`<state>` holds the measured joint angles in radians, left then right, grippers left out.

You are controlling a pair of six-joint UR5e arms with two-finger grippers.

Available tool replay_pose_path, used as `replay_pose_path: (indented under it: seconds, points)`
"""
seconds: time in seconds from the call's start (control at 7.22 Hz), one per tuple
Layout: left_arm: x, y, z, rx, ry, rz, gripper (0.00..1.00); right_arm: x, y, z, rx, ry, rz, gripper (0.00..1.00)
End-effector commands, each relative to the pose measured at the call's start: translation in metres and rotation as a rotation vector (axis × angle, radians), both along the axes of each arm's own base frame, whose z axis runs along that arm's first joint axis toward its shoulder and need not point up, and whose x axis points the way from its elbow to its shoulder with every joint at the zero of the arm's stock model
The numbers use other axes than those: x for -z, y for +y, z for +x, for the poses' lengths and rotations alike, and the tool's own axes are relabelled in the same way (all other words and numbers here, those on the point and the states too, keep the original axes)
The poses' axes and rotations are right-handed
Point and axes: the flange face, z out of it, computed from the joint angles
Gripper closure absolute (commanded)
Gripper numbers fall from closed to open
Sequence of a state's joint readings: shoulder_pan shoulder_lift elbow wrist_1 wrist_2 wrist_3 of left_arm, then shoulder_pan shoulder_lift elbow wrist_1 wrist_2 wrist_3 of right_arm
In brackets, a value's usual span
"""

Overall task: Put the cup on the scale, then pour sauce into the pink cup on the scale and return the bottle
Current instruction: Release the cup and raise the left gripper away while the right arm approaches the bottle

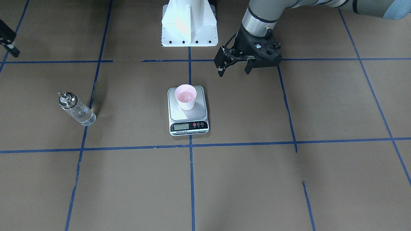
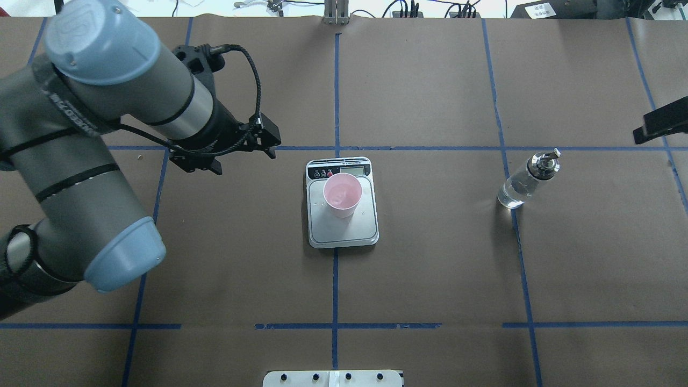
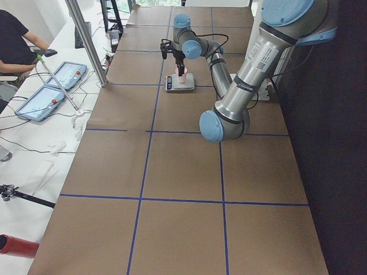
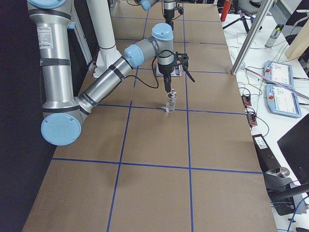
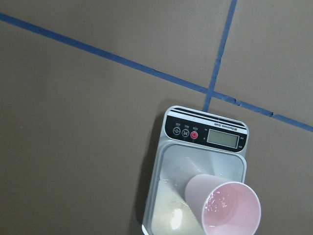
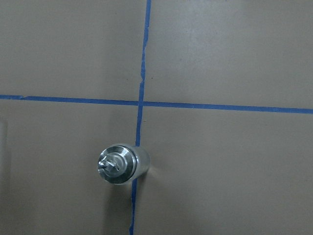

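Cup [image 1: 185, 97] stands upright on the scale [image 1: 188, 126], near the middle of the platform, inside looks glossy. Scale sits mid-tabletop [image 1: 257, 179] on a blue tape line, display facing away from the robot. Bottle [image 2: 524, 183] stands upright on the tabletop well apart from the scale, on the robot's right, spout on top. Left hand [image 1: 234, 69] hovers above the tabletop near the scale, on the robot's left, jaws spread wide, holding nothing. Right hand [image 2: 660, 126] is near the bottle, mostly cut off at the frame edge; its jaws are spread wide.
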<state>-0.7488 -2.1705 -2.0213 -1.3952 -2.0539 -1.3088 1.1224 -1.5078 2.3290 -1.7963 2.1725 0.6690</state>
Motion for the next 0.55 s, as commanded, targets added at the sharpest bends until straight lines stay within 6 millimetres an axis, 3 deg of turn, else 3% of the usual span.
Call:
replay_pose_path:
  seconds: [0.0,0.14,0.28,0.42]
  points:
    - [-0.016,-0.022,-0.078,-0.041,-0.139,0.097,0.0,0.022,0.029,-0.072,-0.114,-0.033,0.011,0.0]
    - [-0.044,-0.034,-0.121,-0.087,-0.198,0.15,0.0,-0.001,0.052,-0.095,-0.138,-0.004,0.055,0.0]
    - [-0.08,-0.048,-0.163,-0.136,-0.263,0.219,0.0,-0.03,0.076,-0.103,-0.167,-0.014,0.117,0.0]
    - [-0.121,-0.057,-0.213,-0.22,-0.334,0.309,0.0,-0.046,0.089,-0.106,-0.186,-0.039,0.136,0.0]
